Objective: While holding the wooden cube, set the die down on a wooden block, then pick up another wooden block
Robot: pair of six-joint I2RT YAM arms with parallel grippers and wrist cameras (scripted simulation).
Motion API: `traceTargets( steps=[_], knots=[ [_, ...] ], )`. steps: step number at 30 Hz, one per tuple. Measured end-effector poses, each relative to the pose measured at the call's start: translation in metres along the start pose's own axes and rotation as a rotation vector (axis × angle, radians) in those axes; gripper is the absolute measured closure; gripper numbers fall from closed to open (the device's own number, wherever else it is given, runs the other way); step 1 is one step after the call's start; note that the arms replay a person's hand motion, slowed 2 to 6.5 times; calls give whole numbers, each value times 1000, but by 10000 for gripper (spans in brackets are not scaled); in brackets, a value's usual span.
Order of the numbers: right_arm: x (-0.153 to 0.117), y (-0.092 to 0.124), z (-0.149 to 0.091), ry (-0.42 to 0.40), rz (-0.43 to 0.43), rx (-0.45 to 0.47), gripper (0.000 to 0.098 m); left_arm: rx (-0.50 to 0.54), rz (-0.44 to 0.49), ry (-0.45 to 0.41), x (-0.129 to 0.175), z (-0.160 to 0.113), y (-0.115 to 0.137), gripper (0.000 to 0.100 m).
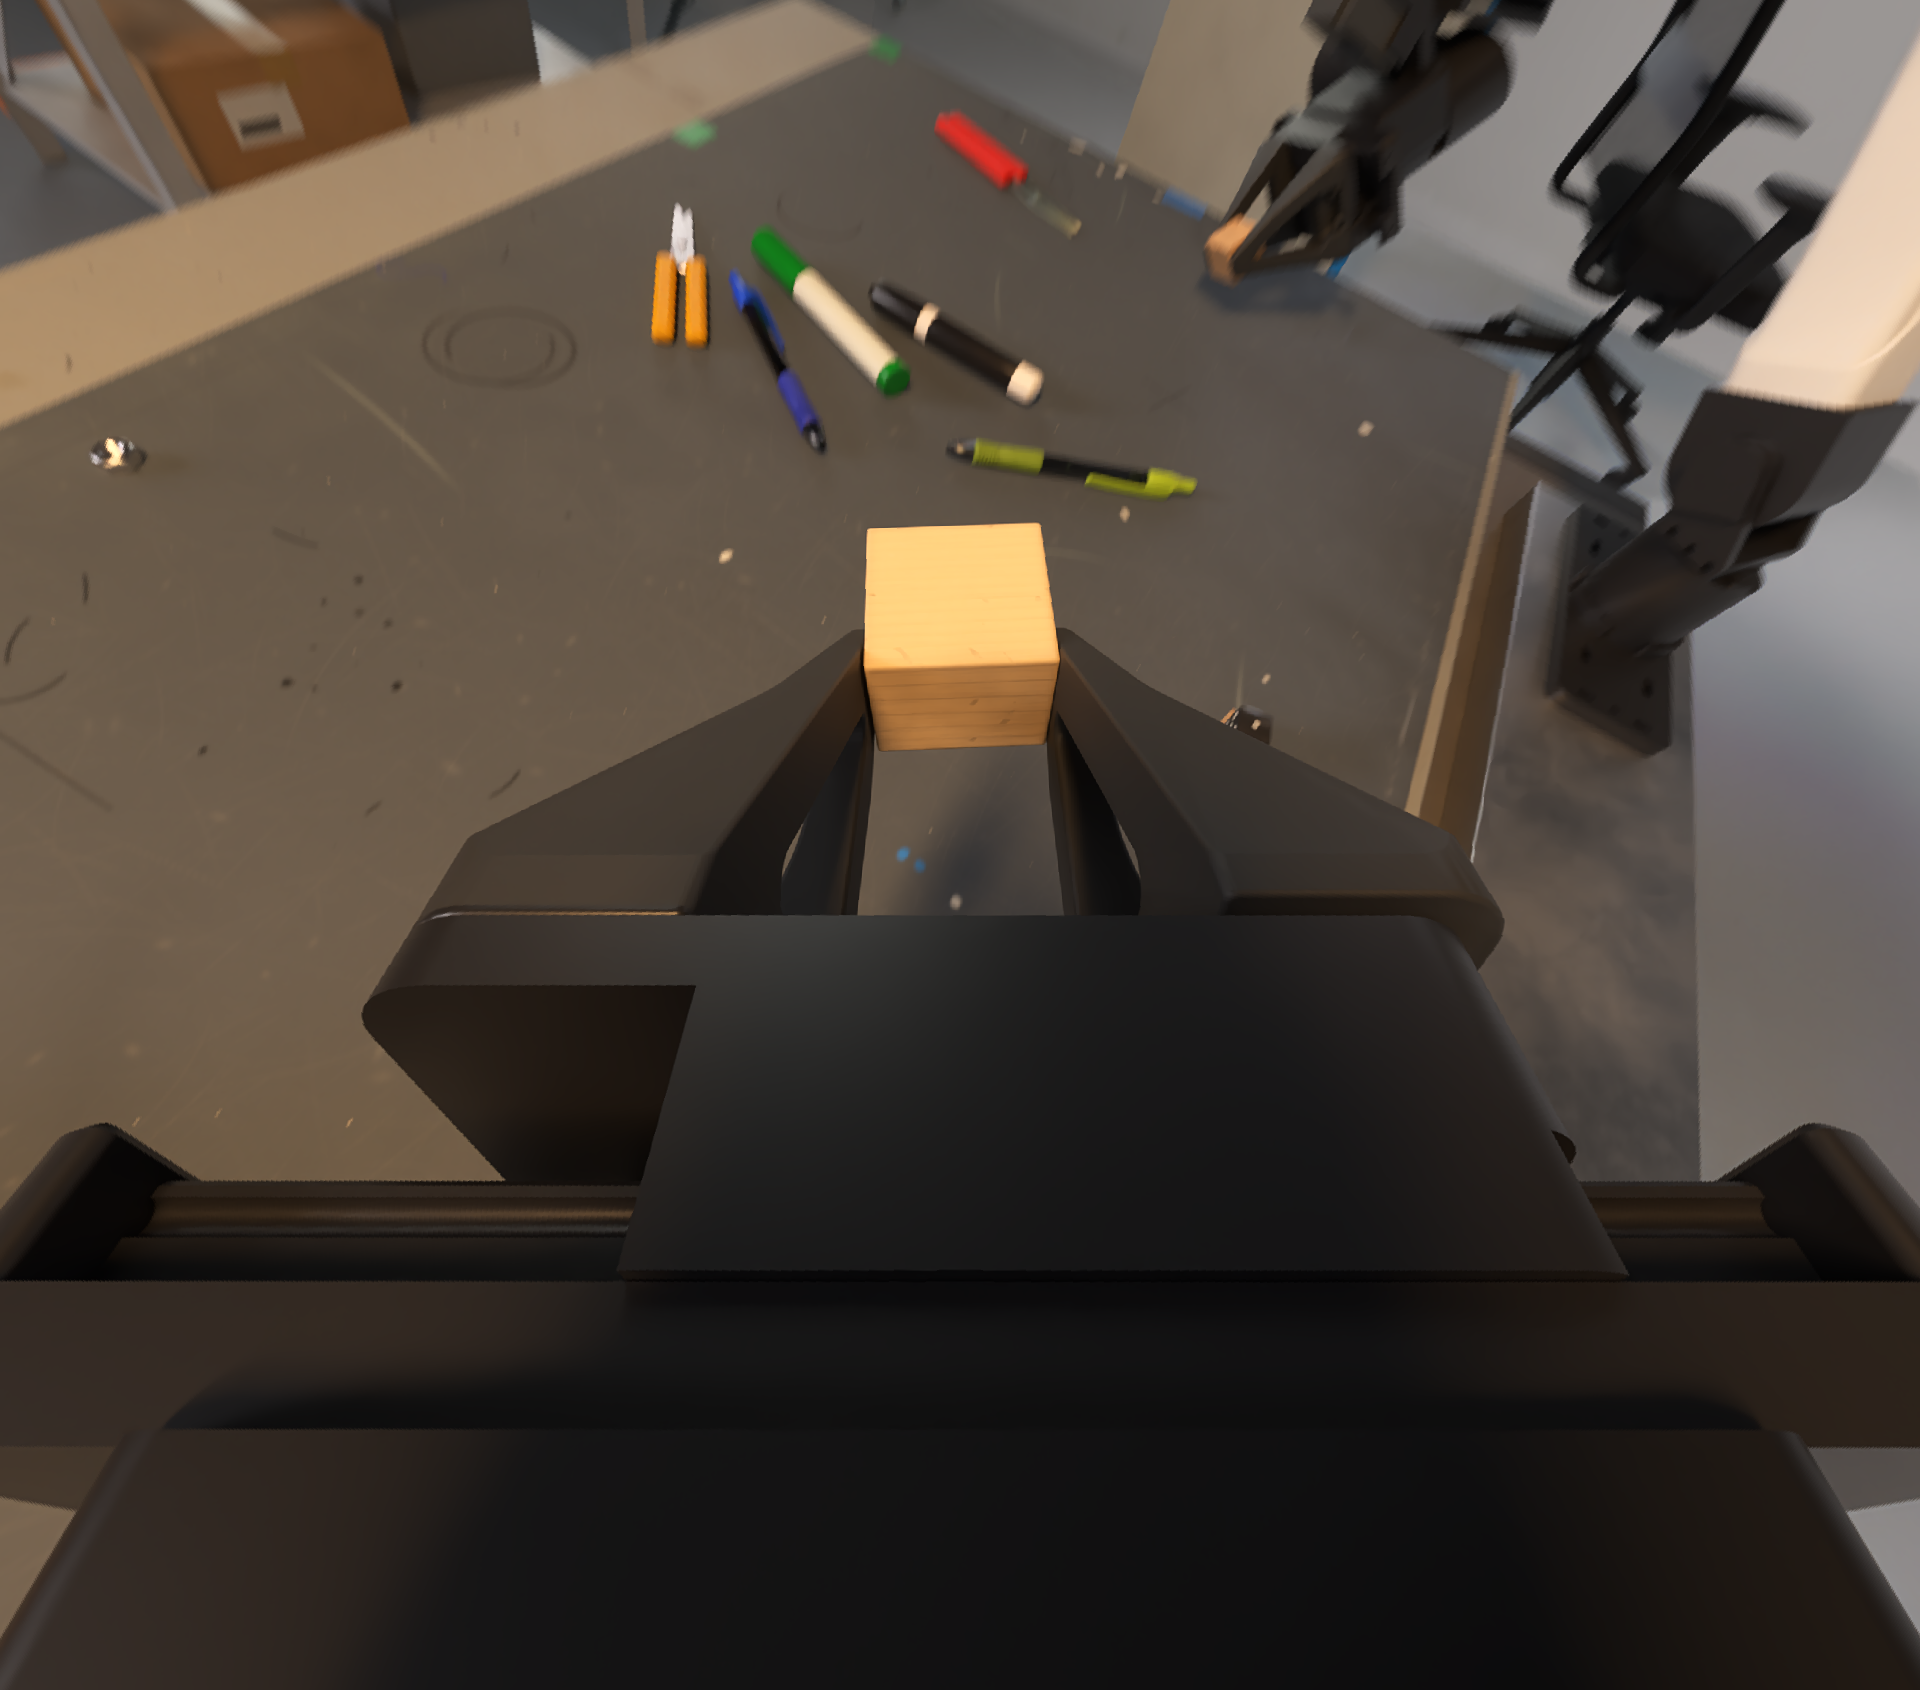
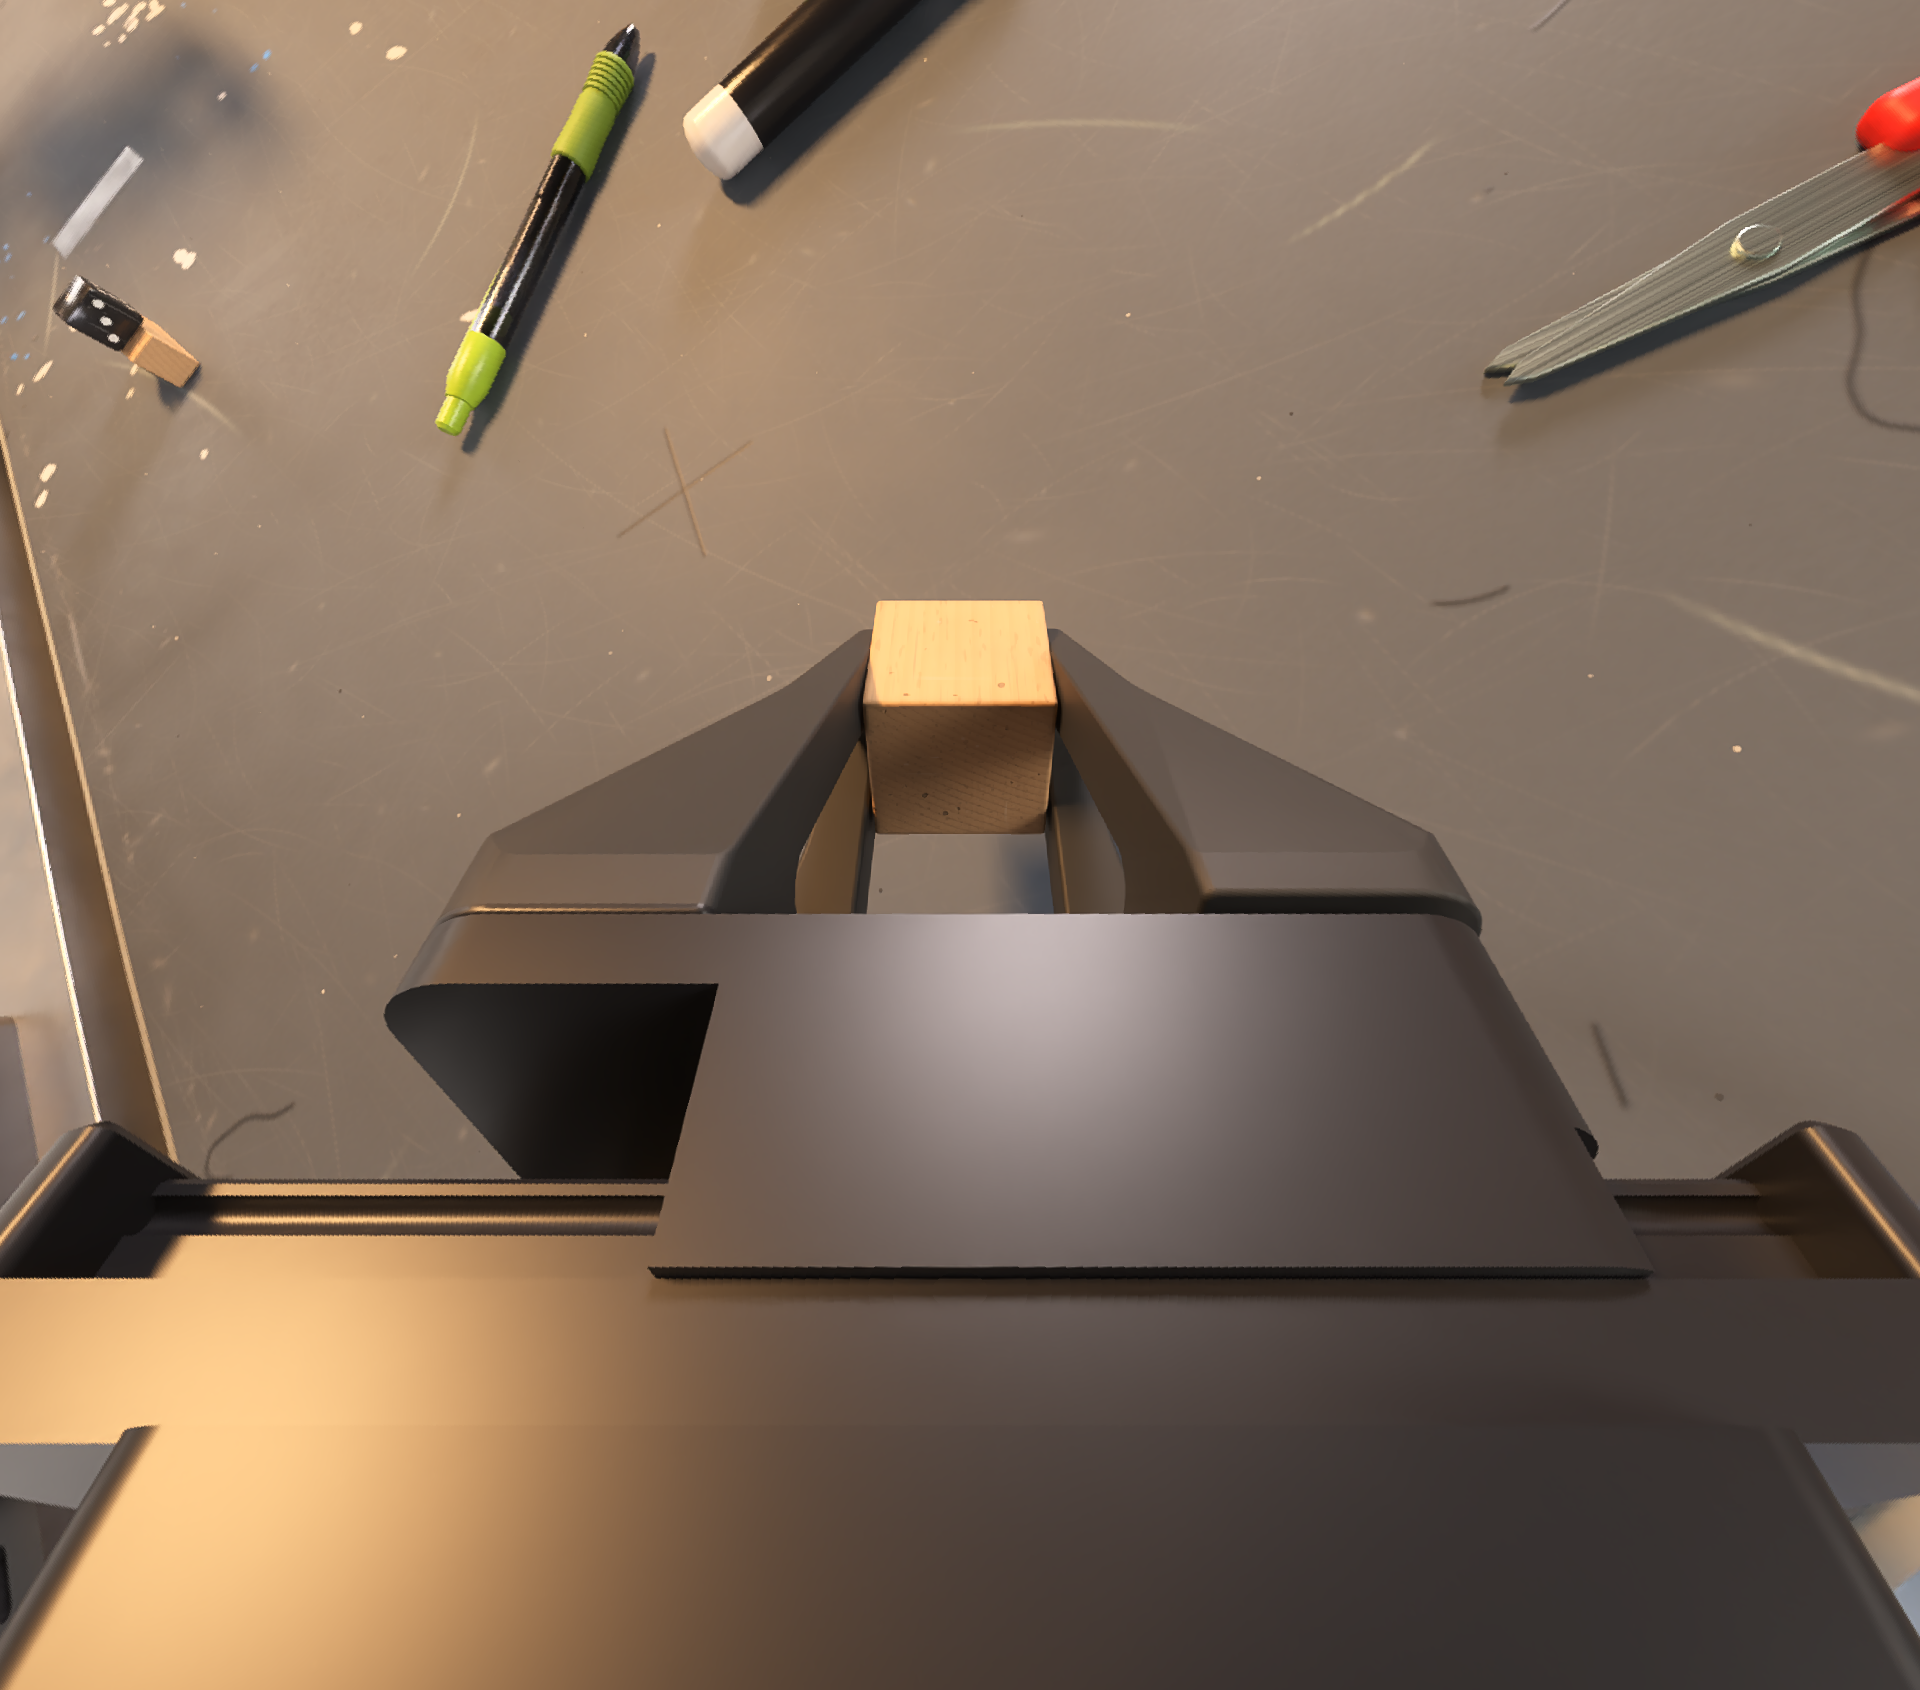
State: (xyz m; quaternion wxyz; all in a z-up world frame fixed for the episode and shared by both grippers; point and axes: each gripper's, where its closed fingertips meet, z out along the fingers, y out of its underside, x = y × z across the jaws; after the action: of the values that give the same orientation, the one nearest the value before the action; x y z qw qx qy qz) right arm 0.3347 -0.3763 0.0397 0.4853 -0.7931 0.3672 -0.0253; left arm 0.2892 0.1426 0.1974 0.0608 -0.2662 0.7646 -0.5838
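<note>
While the grey tabletop carries the clutter, each pincer grips wood: the right pincer clamps the wooden cube, the left pincer another wooden block. Left of the lime pen, the black die sits atop a small block, apparently placed to free that pincer.

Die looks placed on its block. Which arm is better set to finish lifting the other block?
Left. The left end effector is shut on a wooden block; the right end effector is occupied holding the wooden cube.
</note>
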Motion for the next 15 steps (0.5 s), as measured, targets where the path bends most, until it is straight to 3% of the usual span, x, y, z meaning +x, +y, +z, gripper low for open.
traceTargets(
  steps=[7, 15],
  knots=[
    [-1, 0, 0, -1, 1, 0, 728, 212, 16, 59, 15, -16, -19, 724],
    [-1, 0, 0, 0, 0, 0, 728, 312, 37, 97, 28, -24, -26, 724]
  ],
)
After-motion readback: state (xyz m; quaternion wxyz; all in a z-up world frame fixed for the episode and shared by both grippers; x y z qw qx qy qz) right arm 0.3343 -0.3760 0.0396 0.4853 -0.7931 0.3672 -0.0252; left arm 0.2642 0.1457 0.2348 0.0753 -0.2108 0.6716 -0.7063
